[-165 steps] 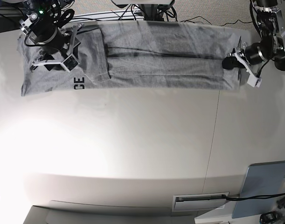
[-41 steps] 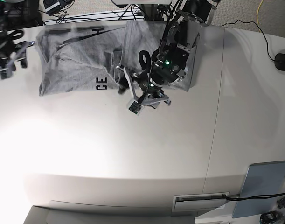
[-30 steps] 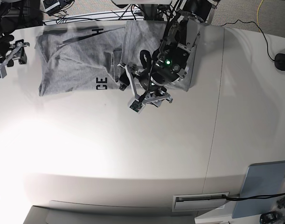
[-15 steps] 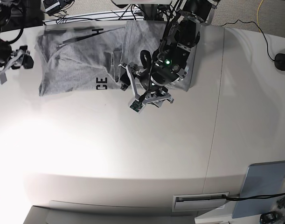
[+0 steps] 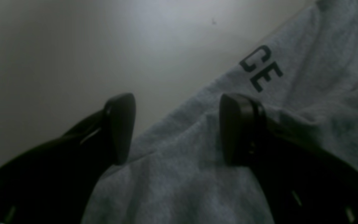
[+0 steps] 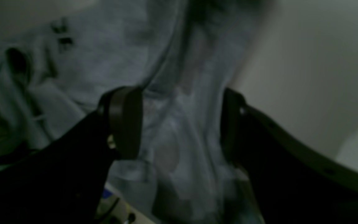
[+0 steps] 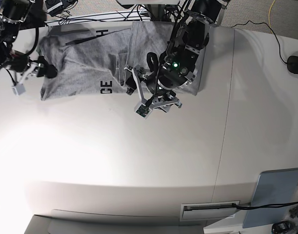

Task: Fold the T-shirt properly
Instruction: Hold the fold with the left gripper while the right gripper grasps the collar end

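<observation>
Along the far edge of the white table point(image 7: 139, 161) the grey T-shirt point(image 7: 85, 61) lies bunched and partly folded, its near hem under the left gripper point(image 7: 149, 100), whose fingers point(image 5: 239, 129) stand apart with one over the cloth beside the black letters "CE" point(image 5: 261, 71) and the other over bare tabletop. At the shirt's opposite end the right gripper point(image 7: 29, 78) is spread wide as well, clamping nothing, with rumpled fabric showing between its pads point(image 6: 126, 123). Its wrist view is dark and blurred, so whether the pads touch the cloth cannot be told, and the left arm's body hides part of the right side of the shirt in the base view.
</observation>
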